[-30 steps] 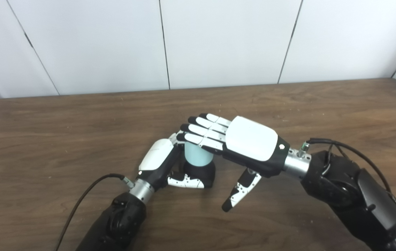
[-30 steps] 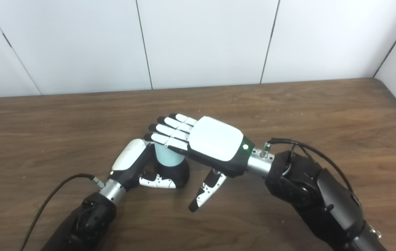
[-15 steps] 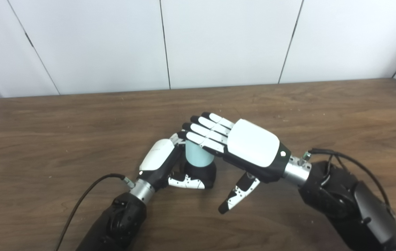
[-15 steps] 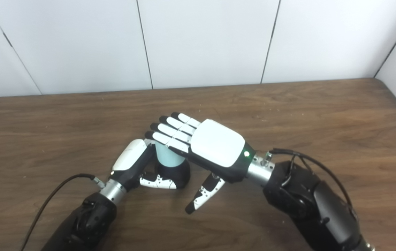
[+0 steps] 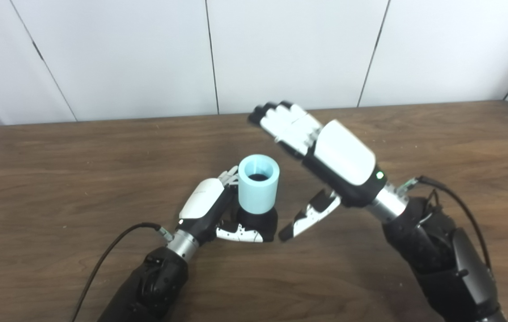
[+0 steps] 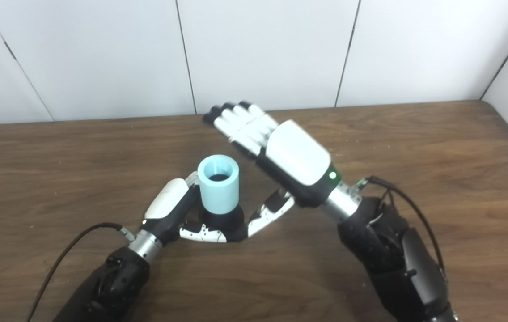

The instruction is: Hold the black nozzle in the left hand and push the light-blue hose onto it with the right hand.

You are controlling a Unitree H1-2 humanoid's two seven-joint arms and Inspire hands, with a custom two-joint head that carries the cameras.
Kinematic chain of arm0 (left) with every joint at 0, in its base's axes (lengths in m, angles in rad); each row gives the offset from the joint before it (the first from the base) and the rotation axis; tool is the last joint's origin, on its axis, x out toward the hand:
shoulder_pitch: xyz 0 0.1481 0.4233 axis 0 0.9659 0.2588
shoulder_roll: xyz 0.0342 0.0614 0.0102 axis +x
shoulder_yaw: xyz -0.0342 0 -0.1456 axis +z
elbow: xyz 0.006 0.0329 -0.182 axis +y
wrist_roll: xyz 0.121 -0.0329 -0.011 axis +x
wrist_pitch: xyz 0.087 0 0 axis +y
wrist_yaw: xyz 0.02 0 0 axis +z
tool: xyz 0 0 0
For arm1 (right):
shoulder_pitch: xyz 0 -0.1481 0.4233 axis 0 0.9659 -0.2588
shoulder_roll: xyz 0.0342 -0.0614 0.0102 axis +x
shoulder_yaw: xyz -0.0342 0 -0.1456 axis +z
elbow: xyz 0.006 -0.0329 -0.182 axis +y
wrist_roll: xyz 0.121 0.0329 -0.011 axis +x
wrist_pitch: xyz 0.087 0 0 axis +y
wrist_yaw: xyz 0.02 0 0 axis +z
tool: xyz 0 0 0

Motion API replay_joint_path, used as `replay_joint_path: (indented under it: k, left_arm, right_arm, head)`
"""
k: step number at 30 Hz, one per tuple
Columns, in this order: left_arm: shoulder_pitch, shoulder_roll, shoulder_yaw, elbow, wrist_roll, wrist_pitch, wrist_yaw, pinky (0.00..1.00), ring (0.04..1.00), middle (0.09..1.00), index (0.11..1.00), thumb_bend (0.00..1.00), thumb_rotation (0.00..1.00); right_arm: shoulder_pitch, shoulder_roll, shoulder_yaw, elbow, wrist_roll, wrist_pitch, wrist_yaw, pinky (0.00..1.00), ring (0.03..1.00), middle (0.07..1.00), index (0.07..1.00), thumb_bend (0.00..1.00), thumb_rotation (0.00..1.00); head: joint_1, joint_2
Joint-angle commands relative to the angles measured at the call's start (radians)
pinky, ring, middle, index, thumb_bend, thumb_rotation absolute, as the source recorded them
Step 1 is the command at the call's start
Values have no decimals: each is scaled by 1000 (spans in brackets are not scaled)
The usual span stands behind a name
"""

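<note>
A short light-blue hose (image 5: 258,183) stands upright on the black nozzle (image 5: 260,222), whose base rests on the wooden table (image 5: 57,170). The hose's open top faces up and shows a dark inside. My left hand (image 5: 211,210) is partly open around the black nozzle, its thumb lying across the front of the base and its fingers behind the hose. My right hand (image 5: 321,156) hangs open in the air above and to the right of the hose, fingers straight and pointing up-left, thumb pointing down toward the nozzle. It touches nothing.
A black cable (image 5: 111,255) runs from my left wrist toward the table's front edge. Another cable (image 5: 455,201) loops over my right forearm. White wall panels (image 5: 281,53) stand behind the table's far edge.
My right hand has lifted off the top of the hose and swung up and back to the right, uncovering the hose's open top. The left hand and nozzle stayed put.
</note>
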Motion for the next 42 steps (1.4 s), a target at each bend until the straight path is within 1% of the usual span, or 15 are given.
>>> replay_joint_path:
  k: [1, 3, 5, 7, 10, 12, 15, 18, 23, 26, 29, 33, 37, 39, 42]
  left_arm:
    - [172, 22, -55, 117, 22, 19, -40, 1000, 1000, 909, 407, 738, 517]
    - [172, 21, -56, 117, 22, 18, -39, 1000, 1000, 909, 407, 738, 517]
    - [171, 18, -57, 119, 23, 18, -38, 1000, 1000, 909, 405, 738, 517]
    - [170, 18, -57, 121, 22, 17, -38, 1000, 1000, 909, 407, 737, 516]
    - [171, 18, -52, 115, 10, 15, -42, 1000, 1000, 909, 428, 747, 513]
    - [172, 14, -47, 114, -4, 9, -41, 1000, 1000, 908, 500, 800, 478]
    - [172, 8, -44, 106, -19, 0, -41, 1000, 1000, 925, 714, 898, 432]
    - [171, 8, -46, 74, -15, -17, -40, 1000, 1000, 953, 853, 985, 412]
    - [159, 13, -50, 33, 6, -42, -31, 1000, 1000, 989, 959, 1000, 423]
    - [155, 19, -42, 0, 11, -46, -30, 1000, 1000, 998, 992, 1000, 440]
    - [153, 16, -31, -33, 16, -39, -32, 1000, 1000, 1000, 1000, 1000, 454]
    - [144, 10, 2, -88, 13, -20, -31, 1000, 1000, 1000, 1000, 1000, 478]
    - [131, -7, 58, -153, -29, 11, -43, 1000, 1000, 1000, 1000, 1000, 498]
    - [125, -16, 91, -184, -53, 16, -42, 1000, 1000, 1000, 1000, 1000, 510]
    - [108, -28, 144, -225, -81, 10, -19, 1000, 1000, 1000, 1000, 1000, 529]
  right_arm:
    - [-61, -7, -35, -50, -2, 5, -30, 1000, 1000, 1000, 1000, 1000, 577]
    - [-62, -6, -55, -45, -14, 15, -42, 1000, 1000, 1000, 1000, 1000, 584]
    - [-58, -4, -91, -21, -21, 30, -77, 1000, 1000, 1000, 1000, 1000, 670]
    - [-32, 11, -125, 21, 2, 38, -118, 1000, 1000, 1000, 1000, 998, 723]
    - [10, 28, -145, 39, 33, 46, -134, 1000, 1000, 1000, 1000, 1000, 761]
    - [40, 36, -150, 35, 58, 56, -133, 1000, 1000, 1000, 1000, 1000, 760]
    - [85, 47, -156, 26, 89, 77, -124, 1000, 1000, 1000, 1000, 996, 746]
    - [137, 62, -161, 9, 108, 101, -115, 1000, 1000, 1000, 1000, 996, 732]
    - [198, 85, -152, -38, 98, 138, -111, 1000, 1000, 1000, 1000, 1000, 700]
    - [230, 92, -145, -68, 112, 157, -99, 1000, 1000, 1000, 1000, 1000, 687]
    - [264, 91, -142, -97, 132, 169, -91, 1000, 1000, 1000, 1000, 1000, 665]
    - [331, 119, -147, -123, 154, 184, -111, 1000, 1000, 1000, 1000, 987, 627]
    - [395, 168, -148, -111, 152, 191, -149, 1000, 1000, 1000, 1000, 981, 610]
    - [423, 190, -145, -99, 171, 210, -150, 1000, 1000, 1000, 1000, 987, 612]
    - [451, 223, -140, -99, 256, 286, -115, 1000, 1000, 1000, 1000, 995, 627]
  head:
    - [0, 1]
    - [2, 1]
    - [2, 1]
    - [2, 1]
    - [2, 0]
    - [3, 0]
    - [5, -1]
    - [7, -2]
    - [6, -2]
    - [7, -3]
    - [16, -5]
    - [37, -10]
    - [50, -22]
    - [49, -28]
    - [57, -35]
